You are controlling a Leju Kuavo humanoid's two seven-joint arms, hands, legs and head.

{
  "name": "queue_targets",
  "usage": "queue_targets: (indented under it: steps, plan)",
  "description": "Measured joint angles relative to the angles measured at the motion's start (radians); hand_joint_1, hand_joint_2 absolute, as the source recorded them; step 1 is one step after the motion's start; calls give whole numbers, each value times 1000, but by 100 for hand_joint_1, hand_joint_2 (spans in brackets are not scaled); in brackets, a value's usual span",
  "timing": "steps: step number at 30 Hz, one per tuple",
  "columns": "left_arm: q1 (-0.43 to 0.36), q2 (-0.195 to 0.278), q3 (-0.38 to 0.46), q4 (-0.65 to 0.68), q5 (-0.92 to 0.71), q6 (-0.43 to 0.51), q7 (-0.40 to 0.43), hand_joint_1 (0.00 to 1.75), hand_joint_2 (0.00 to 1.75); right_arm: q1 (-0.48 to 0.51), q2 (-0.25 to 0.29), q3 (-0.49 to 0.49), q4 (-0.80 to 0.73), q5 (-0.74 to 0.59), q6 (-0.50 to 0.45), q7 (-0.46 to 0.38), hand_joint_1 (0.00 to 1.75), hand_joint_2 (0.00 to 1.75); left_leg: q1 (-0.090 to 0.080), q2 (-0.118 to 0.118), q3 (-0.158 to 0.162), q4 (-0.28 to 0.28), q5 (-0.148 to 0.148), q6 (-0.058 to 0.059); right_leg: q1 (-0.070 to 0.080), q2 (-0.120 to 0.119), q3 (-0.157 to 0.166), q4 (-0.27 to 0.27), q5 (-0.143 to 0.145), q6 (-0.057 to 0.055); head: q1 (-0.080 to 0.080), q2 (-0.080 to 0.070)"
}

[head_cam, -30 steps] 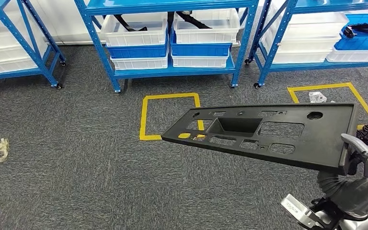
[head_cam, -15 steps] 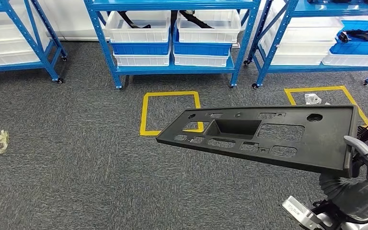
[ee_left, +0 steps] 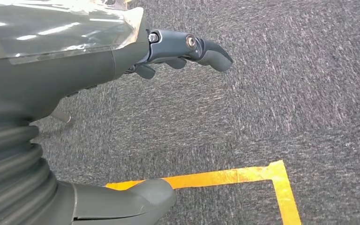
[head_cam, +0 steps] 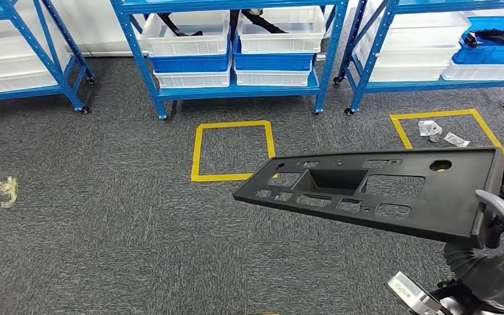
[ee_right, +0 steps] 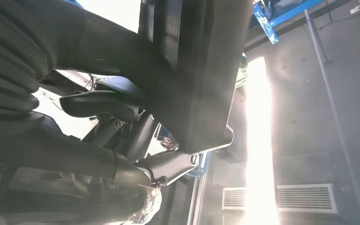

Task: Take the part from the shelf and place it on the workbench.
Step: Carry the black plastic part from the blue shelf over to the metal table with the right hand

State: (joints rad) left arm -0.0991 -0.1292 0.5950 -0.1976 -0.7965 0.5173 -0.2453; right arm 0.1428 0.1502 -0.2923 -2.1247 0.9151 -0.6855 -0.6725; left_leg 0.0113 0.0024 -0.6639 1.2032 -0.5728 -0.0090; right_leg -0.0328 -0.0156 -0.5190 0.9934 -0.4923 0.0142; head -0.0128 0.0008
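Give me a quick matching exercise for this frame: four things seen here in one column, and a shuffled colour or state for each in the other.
Things:
1. black part
2. right hand
3. left hand
4. taped square

States:
A. yellow outline on the carpet
B. holding nothing, above the floor
C. carried in the air, held at one end
D. gripping the part's end

Pairs: 1-C, 2-D, 3-B, 4-A

Grey carpet [head_cam: 105,230] with taped squares [head_cam: 233,150]
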Motion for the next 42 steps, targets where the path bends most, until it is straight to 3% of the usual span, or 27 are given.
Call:
queue_targets:
  steps: [2,3,5,7,9,11,12,14,16,17,18,19,21,23,24,26,28,30,32,33,34,35,37,38,39,41,42]
  plan:
    - [1,0,0,0,1,0,0,0,175,3,0,-2,0,-2,0,0,175,175,0,0,-46,102,-31,-2,3,-12,-6,0,3,-4,0,0]
    - [2,0,0,0,2,0,0,0,175,4,-1,-2,0,-4,0,0,175,175,0,0,-40,97,-19,-1,3,-19,-7,0,3,-5,0,0]
    - [3,1,0,0,3,0,0,0,175,6,-2,-4,0,-8,0,0,175,175,1,15,31,-26,46,3,3,-32,-3,0,3,-4,0,0]
    - [0,1,-1,0,3,1,-1,0,175,7,-4,-4,-2,-11,0,0,175,175,-4,45,103,-162,87,8,11,-44,-1,2,2,1,1,0]
    - [-2,0,-2,0,3,2,-2,0,175,8,-6,-5,-4,-11,0,0,175,175,-11,54,116,-204,90,17,19,-59,-3,2,4,11,2,0]
    - [-1,0,-3,0,4,3,-2,0,175,8,-9,-5,-5,-10,0,0,175,175,-12,37,112,-207,97,33,19,-69,-5,3,3,22,3,0]
    - [-1,0,-3,0,4,4,-2,0,175,9,-10,-5,-5,-9,0,0,175,175,-12,28,112,-210,102,42,18,-60,-11,16,-7,26,3,0]
    - [-2,0,-3,0,5,5,-2,0,175,10,-12,-5,-6,-6,0,0,175,175,-10,11,111,-214,111,57,16,-20,-52,103,-55,23,4,0]
    - [-3,-1,-4,0,5,6,-2,0,175,12,-12,-5,-7,-2,0,0,175,175,-13,-9,104,-214,116,64,17,6,-117,244,-112,17,4,0]
    - [-2,-2,-4,0,5,6,-2,0,175,12,-12,-5,-7,0,0,0,175,175,-15,-20,102,-213,118,66,18,10,-140,291,-125,18,4,0]
    - [-1,-2,-4,0,5,6,-2,0,175,13,-12,-5,-7,0,0,0,175,175,-17,-33,102,-213,119,66,18,12,-144,300,-120,23,4,0]
    - [-1,-2,-4,0,5,6,-2,0,175,13,-11,-5,-7,2,0,0,175,175,-17,-46,102,-213,120,66,18,15,-128,265,-99,29,4,0]
    - [-1,-3,-4,0,5,6,-2,0,175,12,-11,-5,-7,6,0,0,175,175,-18,-71,104,-211,122,62,17,46,-59,118,-38,37,4,0]
    - [-1,-4,-4,0,5,6,-2,0,175,12,-10,-5,-7,10,0,0,175,175,-21,-90,99,-208,124,55,19,75,-15,18,-3,30,4,0]
    - [-1,-4,-4,0,5,6,-2,0,175,11,-9,-5,-7,13,0,0,175,175,-22,-99,95,-207,125,49,21,78,-10,5,2,23,3,0]
    - [1,-2,-4,0,5,5,-2,0,175,9,-6,-4,-8,20,0,0,175,175,-20,-110,86,-206,129,38,20,59,-9,4,8,10,3,0]
    - [2,0,-4,0,5,5,-2,0,175,7,-2,-4,-8,27,0,0,175,175,-19,-79,68,-169,102,26,13,37,-9,0,13,-3,0,0]
    - [2,1,-5,0,5,5,-2,0,175,9,1,-4,-8,28,0,0,175,175,-15,-29,14,-53,33,13,10,12,-10,-1,14,-11,-4,0]
    - [2,2,-5,0,5,5,-2,0,175,10,2,-4,-8,27,0,0,175,175,-6,-11,-46,71,-18,1,10,-15,-13,-1,13,-11,-5,0]
    - [3,2,-5,0,5,5,-2,0,175,10,3,-4,-8,26,0,0,175,175,-1,-8,-55,91,-18,-3,9,-28,-14,-1,13,-11,-5,0]
    - [4,3,-5,0,5,5,-2,0,175,10,3,-4,-8,25,0,0,175,175,3,-2,-41,67,2,-7,8,-40,-13,-1,13,-11,-5,0]
    - [4,3,-6,0,5,5,-2,0,175,10,3,-4,-8,24,0,0,175,175,7,8,-7,6,34,-9,6,-51,-12,-1,12,-9,-5,0]
    - [3,3,-7,0,5,5,-2,0,175,10,3,-4,-8,20,0,0,175,175,9,52,74,-138,90,-10,9,-70,-7,1,8,-1,-5,0]
    - [2,2,-9,0,5,5,-2,0,175,10,2,-3,-8,18,0,0,175,175,7,66,96,-181,102,-5,13,-78,-4,1,6,5,-3,0]
    - [1,1,-10,0,5,6,-2,0,175,11,2,-2,-8,16,0,0,175,175,4,71,104,-198,105,1,16,-86,-3,1,5,12,-2,0]
    - [1,1,-11,0,6,8,-2,0,175,10,1,0,-7,15,0,0,175,175,-1,49,97,-200,109,19,17,-102,-1,-1,5,26,0,0]
    - [2,1,-11,0,9,8,-2,0,175,10,0,2,-6,15,0,0,175,175,-2,39,97,-204,113,28,15,-94,-3,4,0,32,1,0]
